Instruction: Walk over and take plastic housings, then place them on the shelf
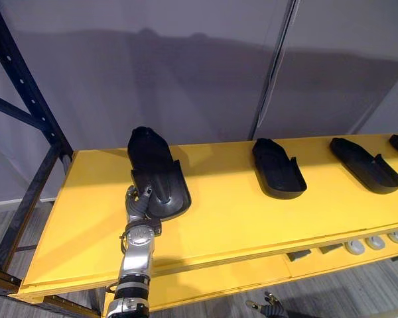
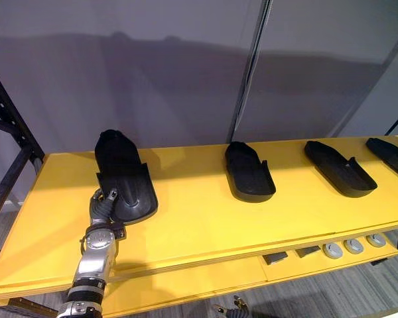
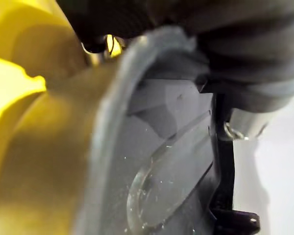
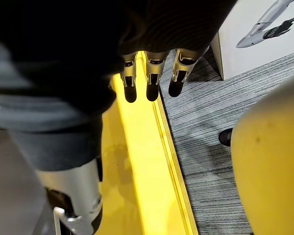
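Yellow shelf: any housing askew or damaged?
Nothing damaged or spilled. The leftmost housing alone differs: the left hand grips its near end, and it reaches nearer the shelf front than the other housings.

Even light, broad shadow across wall (image 1: 186,59)

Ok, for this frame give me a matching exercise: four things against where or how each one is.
1 left hand
2 right hand
3 second housing from left
4 grey discs

a on the lower board
b fingers straight, holding nothing
c free on the yellow shelf top
d curled on the leftmost housing

Pairs: 1-d, 2-b, 3-c, 4-a
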Controlling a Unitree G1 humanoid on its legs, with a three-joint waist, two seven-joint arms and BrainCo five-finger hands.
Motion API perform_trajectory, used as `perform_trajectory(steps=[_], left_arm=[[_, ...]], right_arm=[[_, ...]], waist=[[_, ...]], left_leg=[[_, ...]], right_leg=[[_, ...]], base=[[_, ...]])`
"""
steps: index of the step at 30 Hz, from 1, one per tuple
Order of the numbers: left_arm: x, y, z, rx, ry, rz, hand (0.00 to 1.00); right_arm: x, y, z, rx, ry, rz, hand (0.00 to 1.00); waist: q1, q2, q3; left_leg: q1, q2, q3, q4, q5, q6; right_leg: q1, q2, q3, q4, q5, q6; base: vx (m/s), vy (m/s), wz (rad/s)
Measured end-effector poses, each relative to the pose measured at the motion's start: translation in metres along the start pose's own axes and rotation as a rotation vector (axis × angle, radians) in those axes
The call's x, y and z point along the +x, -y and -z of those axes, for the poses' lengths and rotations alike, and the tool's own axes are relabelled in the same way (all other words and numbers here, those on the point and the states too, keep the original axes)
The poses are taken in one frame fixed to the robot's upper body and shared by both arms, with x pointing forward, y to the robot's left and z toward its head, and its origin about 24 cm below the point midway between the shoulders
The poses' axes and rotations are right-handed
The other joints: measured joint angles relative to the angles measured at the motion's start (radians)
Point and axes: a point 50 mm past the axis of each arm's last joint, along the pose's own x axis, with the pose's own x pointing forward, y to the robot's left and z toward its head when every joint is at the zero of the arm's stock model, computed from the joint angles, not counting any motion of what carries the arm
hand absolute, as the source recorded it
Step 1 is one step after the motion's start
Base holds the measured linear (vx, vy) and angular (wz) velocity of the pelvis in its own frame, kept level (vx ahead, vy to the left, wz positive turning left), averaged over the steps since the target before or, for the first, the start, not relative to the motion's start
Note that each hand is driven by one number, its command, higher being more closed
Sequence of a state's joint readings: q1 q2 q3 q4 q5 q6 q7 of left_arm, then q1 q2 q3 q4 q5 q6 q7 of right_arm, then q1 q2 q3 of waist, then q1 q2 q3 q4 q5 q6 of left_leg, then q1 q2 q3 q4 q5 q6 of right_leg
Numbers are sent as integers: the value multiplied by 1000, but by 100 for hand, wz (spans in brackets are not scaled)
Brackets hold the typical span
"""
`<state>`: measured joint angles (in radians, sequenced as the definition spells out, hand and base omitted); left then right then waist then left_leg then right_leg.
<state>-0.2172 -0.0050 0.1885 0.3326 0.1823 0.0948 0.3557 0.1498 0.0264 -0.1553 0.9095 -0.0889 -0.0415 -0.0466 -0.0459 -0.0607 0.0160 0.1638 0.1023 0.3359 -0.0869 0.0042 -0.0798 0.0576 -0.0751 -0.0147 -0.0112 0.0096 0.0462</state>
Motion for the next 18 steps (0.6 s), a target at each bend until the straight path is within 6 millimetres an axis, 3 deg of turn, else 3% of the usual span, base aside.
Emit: perform_trajectory(steps=[8,18], left_arm=[[-19,0,-13,-85,65,-5,0],[-33,-9,-47,-165,234,17,0]], right_arm=[[-1,1,1,4,1,0,0],[-3,3,4,13,-2,3,0]], waist=[[10,-2,2],[36,2,3]], left_leg=[[-10,4,-1,3,-12,-3],[-31,21,-11,95,-72,-4]], right_leg=[[-7,0,7,12,-7,12],[4,-3,30,40,-21,26]], base=[[-7,-4,0],[3,-4,1]])
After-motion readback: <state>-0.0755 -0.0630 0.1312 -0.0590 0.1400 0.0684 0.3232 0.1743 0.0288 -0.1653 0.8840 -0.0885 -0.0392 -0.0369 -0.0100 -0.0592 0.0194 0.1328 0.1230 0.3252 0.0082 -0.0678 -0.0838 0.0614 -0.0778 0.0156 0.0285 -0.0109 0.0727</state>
